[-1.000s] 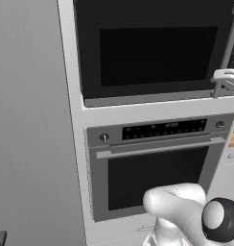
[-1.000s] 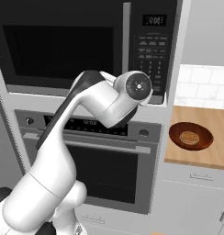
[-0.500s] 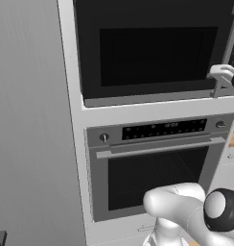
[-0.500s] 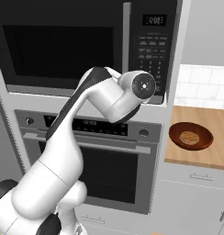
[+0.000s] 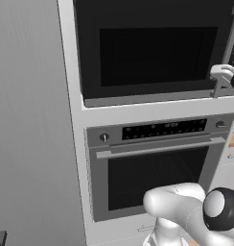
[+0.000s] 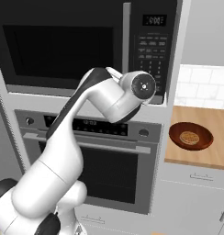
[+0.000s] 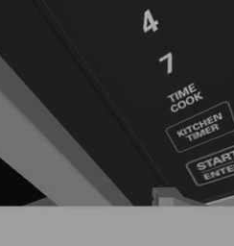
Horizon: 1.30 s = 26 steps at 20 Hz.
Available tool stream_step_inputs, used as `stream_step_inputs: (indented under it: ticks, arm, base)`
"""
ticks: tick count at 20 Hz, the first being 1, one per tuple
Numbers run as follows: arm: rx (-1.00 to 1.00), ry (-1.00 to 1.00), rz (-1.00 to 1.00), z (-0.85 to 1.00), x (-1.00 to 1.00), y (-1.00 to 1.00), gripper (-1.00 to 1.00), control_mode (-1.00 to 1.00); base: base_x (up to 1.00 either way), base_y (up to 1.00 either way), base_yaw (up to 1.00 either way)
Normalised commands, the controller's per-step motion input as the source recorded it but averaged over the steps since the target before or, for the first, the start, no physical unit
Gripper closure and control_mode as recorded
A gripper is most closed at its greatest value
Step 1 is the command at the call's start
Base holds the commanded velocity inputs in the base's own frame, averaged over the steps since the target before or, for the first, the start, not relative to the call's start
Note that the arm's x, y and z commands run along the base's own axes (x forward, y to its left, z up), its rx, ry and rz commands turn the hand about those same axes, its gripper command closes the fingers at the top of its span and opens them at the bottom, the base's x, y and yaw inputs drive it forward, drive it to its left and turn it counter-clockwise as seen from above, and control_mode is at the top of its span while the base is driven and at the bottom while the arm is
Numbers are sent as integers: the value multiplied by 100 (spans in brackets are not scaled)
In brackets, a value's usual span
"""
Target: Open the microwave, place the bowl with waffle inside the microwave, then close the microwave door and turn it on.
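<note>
Built into a grey cabinet wall above the stainless oven (image 5: pixel 157 168), the microwave (image 6: pixel 86 46) faced the robot, its door (image 5: pixel 157 55) shut, the tall handle (image 6: pixel 126 43) running upright. Off right, a bowl with waffle (image 6: pixel 191 136) sat on the wooden tabletop (image 6: pixel 215 151). At the handle's foot hovered the pincer (image 5: pixel 223 77); its opening couldn't be told.

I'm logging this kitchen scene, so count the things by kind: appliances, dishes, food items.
Appliances: 2, the microwave and the oven
Dishes: 1, the brown bowl on the wooden counter
Food items: 1, the waffle in the bowl
Total: 4
</note>
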Motion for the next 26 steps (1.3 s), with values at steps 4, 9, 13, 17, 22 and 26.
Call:
stream_step_inputs:
  ticks: [4, 9, 13, 17, 22, 26]
  arm:
    - [0, 0, 0, 0, 0, 0, 100, -100]
    - [-1, 0, -5, 0, -60, -4, 100, -100]
    - [-12, 0, -33, 0, -100, -29, 100, -100]
    - [-21, 0, -42, 0, -100, -33, 100, -100]
    - [-18, 0, -41, 0, -100, -47, 100, -100]
    - [-13, -7, -40, 0, -100, -49, 100, -100]
  base:
    - [0, 0, 0]
    - [0, 0, 0]
    - [0, 0, 0]
    - [0, 0, 0]
    - [0, 0, 0]
    - [0, 0, 0]
